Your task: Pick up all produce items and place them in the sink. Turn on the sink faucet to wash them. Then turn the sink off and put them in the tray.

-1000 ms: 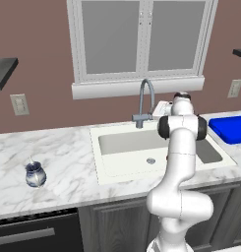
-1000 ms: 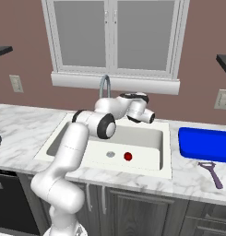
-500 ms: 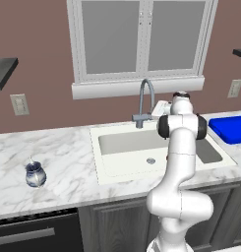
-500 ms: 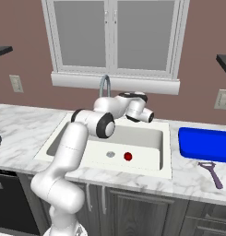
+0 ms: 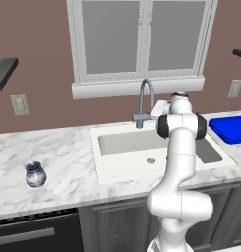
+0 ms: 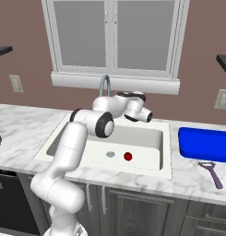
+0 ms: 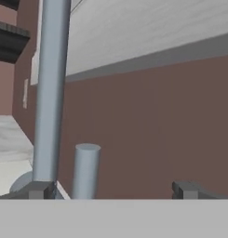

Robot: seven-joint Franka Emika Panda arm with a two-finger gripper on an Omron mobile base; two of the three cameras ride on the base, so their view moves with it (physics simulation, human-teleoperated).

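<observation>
Red fruit [image 6: 127, 156] lies in the sink [image 6: 146, 162], just right of the round drain [image 6: 110, 154]. Your pincer [image 7: 113, 189] stands open and empty, its dark fingertips [image 7: 41, 189] wide apart, up beside the faucet [image 7: 51, 88]; the short lever [image 7: 85, 171] appears to sit between the tips, though you cannot tell contact from this close view. Note the blue tray [image 6: 204, 144] on the table [image 6: 22, 129] right of the sink, a peeler [image 6: 210, 172] before it, and the blue-and-white jar [image 5: 35, 174] well left.
</observation>
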